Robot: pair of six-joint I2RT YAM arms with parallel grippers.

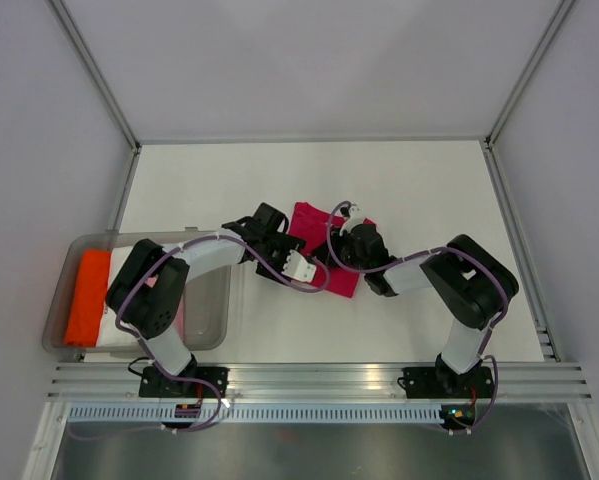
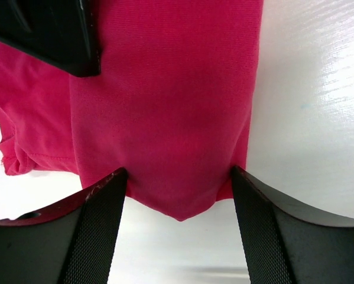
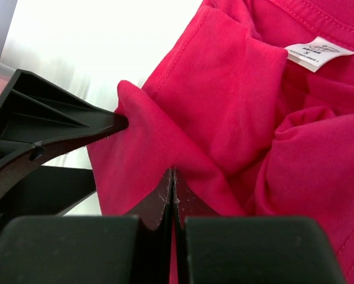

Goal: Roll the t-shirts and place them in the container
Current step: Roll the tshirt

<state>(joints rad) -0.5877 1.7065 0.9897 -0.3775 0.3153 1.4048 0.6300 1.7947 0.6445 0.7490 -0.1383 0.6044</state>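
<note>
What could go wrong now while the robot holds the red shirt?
1. The right gripper pinches only a thin fold of the magenta t-shirt, so the cloth might slip out if it pulls.
2. The left gripper is open right beside it, so the two could bump.
3. The shirt looks bunched near its label, so the roll may turn out lumpy.

White, glossy desk (image 1: 279, 180), closed in at 12, 9 and 3 o'clock by plain pale grey wall panels (image 1: 309, 60). Aluminium posts (image 1: 97, 75) rising from the 11 and 1 o'clock corners. Ribbed aluminium rail (image 1: 319, 380) along the 6 o'clock edge, with a perforated strip (image 1: 319, 412) just outside it. Lighting even and diffuse, shadows faint. Soft glare on the desk surface in the left wrist view.
</note>
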